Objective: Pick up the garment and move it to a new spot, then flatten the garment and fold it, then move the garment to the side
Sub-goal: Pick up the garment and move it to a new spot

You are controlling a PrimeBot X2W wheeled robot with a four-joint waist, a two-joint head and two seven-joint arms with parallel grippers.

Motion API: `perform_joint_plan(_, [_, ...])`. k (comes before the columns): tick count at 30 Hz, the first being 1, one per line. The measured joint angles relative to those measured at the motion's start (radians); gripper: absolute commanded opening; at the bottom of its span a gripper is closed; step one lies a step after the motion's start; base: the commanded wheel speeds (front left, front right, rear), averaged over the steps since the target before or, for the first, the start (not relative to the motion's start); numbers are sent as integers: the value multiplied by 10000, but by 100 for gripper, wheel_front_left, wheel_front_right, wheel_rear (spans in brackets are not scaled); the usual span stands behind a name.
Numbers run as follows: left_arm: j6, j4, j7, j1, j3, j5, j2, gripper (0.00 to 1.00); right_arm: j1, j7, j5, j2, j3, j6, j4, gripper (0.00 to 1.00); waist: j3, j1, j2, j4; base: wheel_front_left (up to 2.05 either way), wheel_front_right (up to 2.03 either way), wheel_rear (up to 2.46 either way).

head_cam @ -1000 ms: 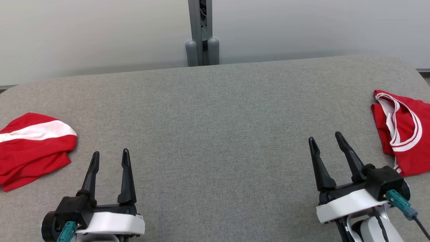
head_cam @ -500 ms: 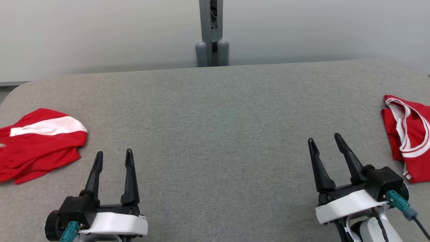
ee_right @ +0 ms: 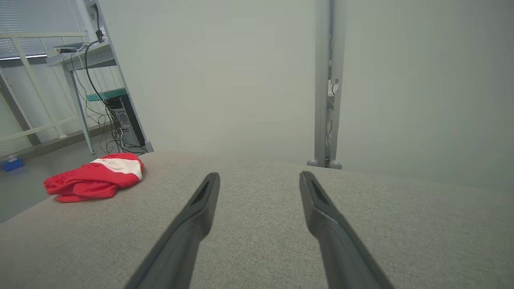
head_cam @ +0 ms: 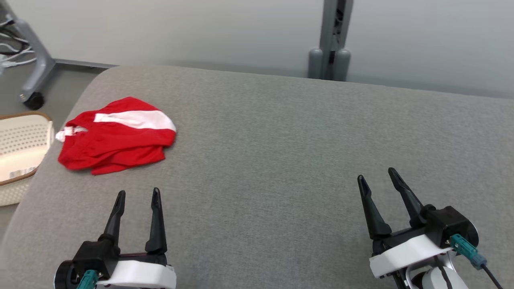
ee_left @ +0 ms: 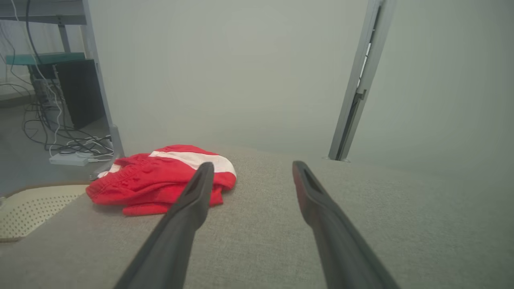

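Cropped and covered
The perforated basket (head_cam: 20, 148) beside the left edge of the bench (head_cam: 281, 140) is cut by the picture's side, as is a wheeled stand (head_cam: 42, 68) past the far left corner. In the left wrist view a finger (ee_left: 196, 192) of the left tool (ee_left: 253, 163) covers part of the crumpled red garment (ee_left: 152, 180), whose kind is unclear.

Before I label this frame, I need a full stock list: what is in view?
garment: 1, red with white band, crumpled on table's far left
table: 1, grey, before the robot
basket: 1, cream, beside table's left edge
post: 1, grey, behind table
stand leg: 1, grey with black wheel, floor at far left
cables: several, black and white, floor beyond garment
left gripper: 1, black, open, near side, left
right gripper: 1, black, open, near side, right
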Motion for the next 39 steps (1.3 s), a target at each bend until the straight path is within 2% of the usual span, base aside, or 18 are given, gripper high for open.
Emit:
perform_joint_plan(9, [-102,-42,0,384,272,102,-2,100,217,0,174,-4,343,0,44,100,-311,0,0,1545,0,0,0])
perform_joint_plan(16, [-136,-188,-2,621,477,155,15,100,297,0,230,6,759,0,173,100,-551,0,0,2439,0,0,0])
perform_joint_plan(30, [94,-470,-2,780,504,-8,8,100,13,0,161,10,1051,0,510,100,-358,0,0,2608,0,0,0])
perform_joint_plan(36, [73,-326,-2,751,688,-127,12,100,27,0,127,12,884,0,464,100,-381,0,0,2521,0,0,0])
perform_joint_plan(39, [-113,-148,0,486,748,-148,0,100,28,0,-56,10,732,0,272,100,-201,0,0,2483,0,0,0])
